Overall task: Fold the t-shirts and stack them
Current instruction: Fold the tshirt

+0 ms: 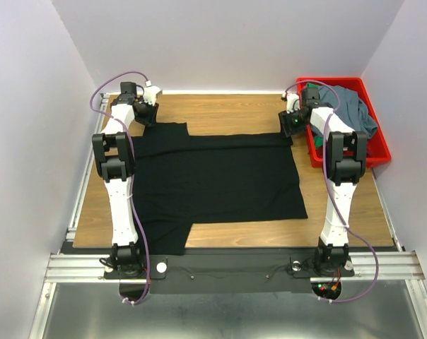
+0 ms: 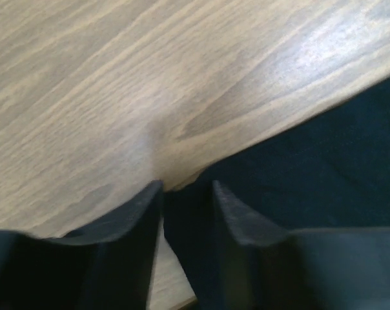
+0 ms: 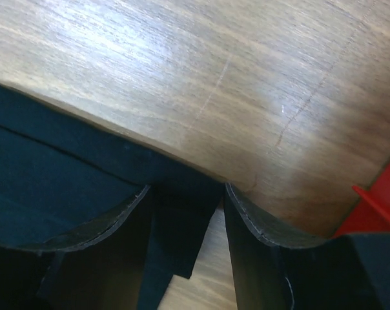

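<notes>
Left fingers (image 2: 146, 213) parted astride the far sleeve corner of the black t-shirt (image 1: 213, 176), not yet clenched. Right fingers (image 3: 243, 213) likewise parted astride its far hem corner. Best to pinch both corners fully before lifting, then raise evenly, keeping that edge taut. Counted: three shirts, the black t-shirt spread flat on the counter (image 1: 220, 109), one grey-blue t-shirt (image 1: 351, 106) and one green t-shirt (image 1: 314, 92) heaped in one red bin (image 1: 379, 152).

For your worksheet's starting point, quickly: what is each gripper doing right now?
Left gripper: open, astride the black t-shirt edge.
Right gripper: open, astride its corner.
</notes>
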You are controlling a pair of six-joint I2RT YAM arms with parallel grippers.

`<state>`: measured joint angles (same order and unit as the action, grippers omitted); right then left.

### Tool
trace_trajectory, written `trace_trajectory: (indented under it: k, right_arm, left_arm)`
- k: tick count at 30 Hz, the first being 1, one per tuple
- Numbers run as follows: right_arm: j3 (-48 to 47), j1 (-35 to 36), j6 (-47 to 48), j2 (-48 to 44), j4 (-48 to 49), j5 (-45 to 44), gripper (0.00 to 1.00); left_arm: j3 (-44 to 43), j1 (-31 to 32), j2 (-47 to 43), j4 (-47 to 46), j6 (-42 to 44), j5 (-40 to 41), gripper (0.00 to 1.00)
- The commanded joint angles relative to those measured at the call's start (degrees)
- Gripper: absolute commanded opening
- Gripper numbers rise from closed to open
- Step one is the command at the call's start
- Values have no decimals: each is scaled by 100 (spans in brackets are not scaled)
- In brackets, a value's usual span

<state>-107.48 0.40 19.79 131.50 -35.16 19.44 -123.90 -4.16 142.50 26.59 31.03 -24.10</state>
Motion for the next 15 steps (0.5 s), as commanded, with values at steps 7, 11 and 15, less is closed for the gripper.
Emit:
trace_trajectory:
  k: [7, 11, 15]
  right_arm:
    - [-54, -14, 51, -547, -61, -63, 45]
    - [-27, -23, 95, -626, -105, -46, 31]
    - [-27, -23, 86, -696, -132, -11, 24]
  left_arm:
    - [-433, 12, -99, 303, 26, -200, 0]
    - [-460, 12, -362, 294, 26, -455, 0]
    - [-312, 12, -722, 321, 44, -745, 0]
